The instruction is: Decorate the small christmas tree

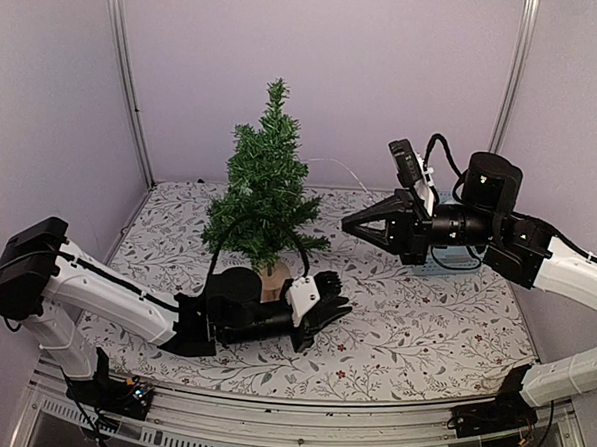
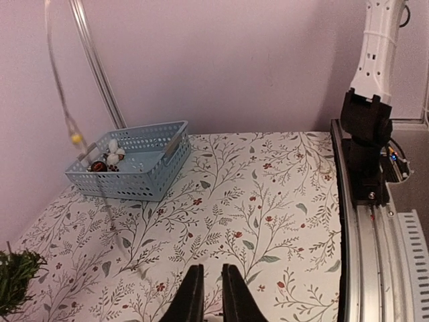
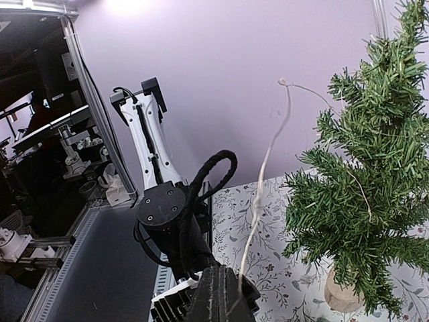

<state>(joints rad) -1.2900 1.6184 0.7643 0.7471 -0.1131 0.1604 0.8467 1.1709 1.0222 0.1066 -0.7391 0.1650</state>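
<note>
The small christmas tree point(image 1: 265, 187) stands upright at mid-table on its pale wooden stump point(image 1: 277, 277). It also fills the right side of the right wrist view point(image 3: 362, 181). A thin pale wire point(image 3: 265, 174) rises from my right gripper point(image 3: 228, 276), arcs over and runs into the branches. That right gripper point(image 1: 351, 224) hovers right of the tree, pointing at it, shut on the wire. My left gripper point(image 1: 332, 303) is raised well above the cloth just right of the stump. Its jaws point(image 2: 208, 288) stand a narrow gap apart with nothing seen between them.
A light blue basket point(image 2: 144, 176) holding small ornaments sits at the back right, mostly hidden behind the right arm point(image 1: 447, 263). The wire point(image 2: 70, 124), with a yellow bead on it, hangs near the basket. The metal table rail point(image 2: 365, 241) and the right arm's base are close by.
</note>
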